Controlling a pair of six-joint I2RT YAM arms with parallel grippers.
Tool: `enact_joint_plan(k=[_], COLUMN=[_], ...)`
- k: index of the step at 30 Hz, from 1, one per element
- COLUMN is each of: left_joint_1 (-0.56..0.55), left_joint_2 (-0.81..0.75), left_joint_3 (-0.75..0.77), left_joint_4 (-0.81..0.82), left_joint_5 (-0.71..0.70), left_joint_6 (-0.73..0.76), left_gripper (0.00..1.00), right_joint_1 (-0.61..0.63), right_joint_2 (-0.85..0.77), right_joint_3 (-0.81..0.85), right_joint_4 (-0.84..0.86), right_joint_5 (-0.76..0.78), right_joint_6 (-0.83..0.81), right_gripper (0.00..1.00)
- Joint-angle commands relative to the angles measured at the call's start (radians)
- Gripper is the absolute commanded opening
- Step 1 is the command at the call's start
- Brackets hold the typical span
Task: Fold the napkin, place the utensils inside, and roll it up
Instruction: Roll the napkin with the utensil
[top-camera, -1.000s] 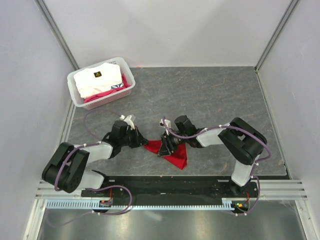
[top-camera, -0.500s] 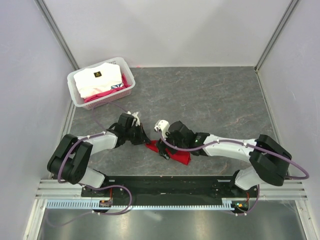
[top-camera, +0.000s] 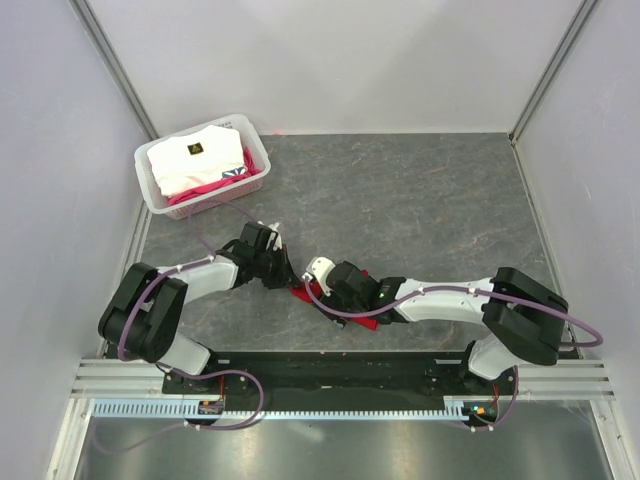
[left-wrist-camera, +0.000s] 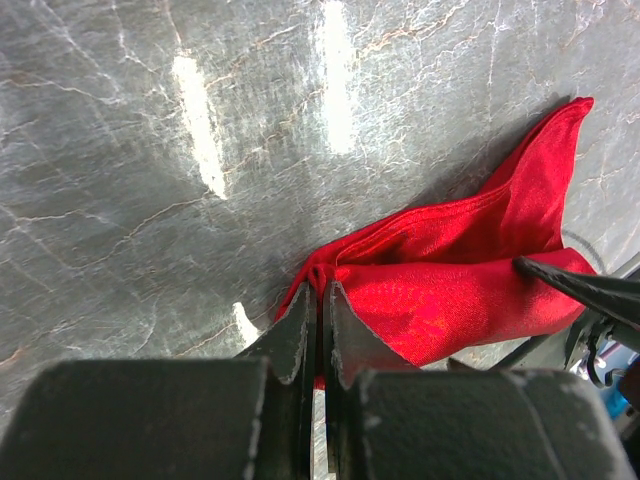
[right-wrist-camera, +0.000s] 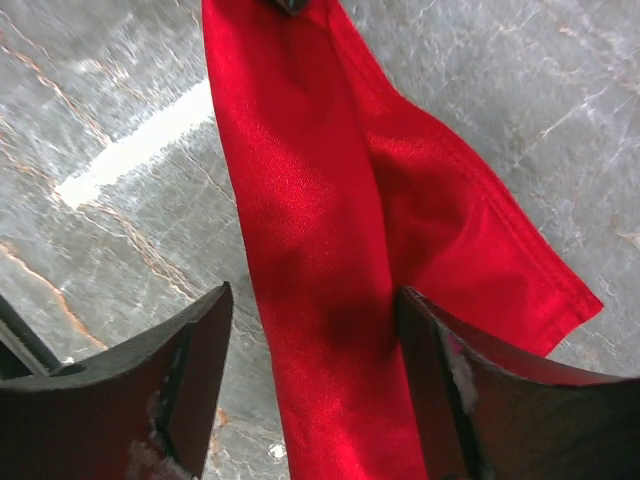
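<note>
Two tools meet your napkin (left-wrist-camera: 450, 290) by the tabletop's (top-camera: 430, 190) near edge: left tool (left-wrist-camera: 320, 300) clamped on its corner, right tool (right-wrist-camera: 315, 320) straddling it wide open; overhead, you see the arms (top-camera: 440, 295) hide most.

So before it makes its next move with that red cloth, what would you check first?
1. Left gripper shut on a corner of the napkin: ok.
2. Right gripper open, one finger on each side of the napkin: ok.
3. Napkin lying flat and smooth: not ok, it is bunched into a creased strip.
4. Spoon where it should be: cannot tell, no view shows it.
5. Basket out of the way: ok, it sits at the far left corner of the table, apart from both grippers.
</note>
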Motion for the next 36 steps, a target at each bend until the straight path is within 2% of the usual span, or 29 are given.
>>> enact_joint_plan(k=[1,5,6,8,9,12,15,21,26,30,36], left_joint_1=[-0.008,-0.008,-0.008,-0.008,-0.008,-0.007,-0.005,-0.004,-0.002,-0.002,-0.004], left_joint_2=[0.022,-0.017,-0.029,-0.073,-0.090,-0.164,-0.238,-0.392,-0.474,-0.474,-0.426], left_joint_3=[0.009,0.003,0.000,-0.011,-0.012,-0.023,-0.037,-0.127,-0.222,-0.270,-0.294], left_joint_4=[-0.076,-0.062,-0.056,-0.048,-0.047,-0.059,-0.096,-0.071,0.042,0.160,0.222], left_joint_5=[-0.016,-0.012,-0.012,-0.020,-0.041,-0.103,-0.189,-0.281,-0.218,-0.175,-0.157], left_joint_6=[0.047,0.053,0.053,0.050,0.048,0.037,0.013,-0.033,-0.058,-0.078,-0.082], left_gripper=[0.02,0.04,0.09,0.21,0.38,0.62,0.70,0.73,0.73,0.70,0.62], right_joint_1=[0.005,-0.007,-0.012,-0.035,-0.044,-0.078,-0.125,-0.239,-0.303,-0.342,-0.388], right_joint_2=[0.031,0.089,0.097,0.113,0.116,0.119,0.120,0.152,0.208,0.254,0.309], right_joint_3=[0.004,0.008,0.007,0.002,0.001,-0.010,-0.028,-0.070,-0.085,-0.087,-0.076], right_joint_4=[0.013,0.009,0.010,0.012,0.010,0.016,0.039,0.149,0.234,0.280,0.311], right_joint_5=[0.010,-0.031,-0.045,-0.104,-0.124,-0.240,-0.376,-0.636,-0.772,-0.857,-0.934], right_joint_6=[-0.024,-0.013,-0.007,0.005,0.010,0.020,0.036,0.086,0.117,0.138,0.154], right_gripper=[0.71,0.56,0.48,0.40,0.35,0.29,0.26,0.24,0.24,0.22,0.22])
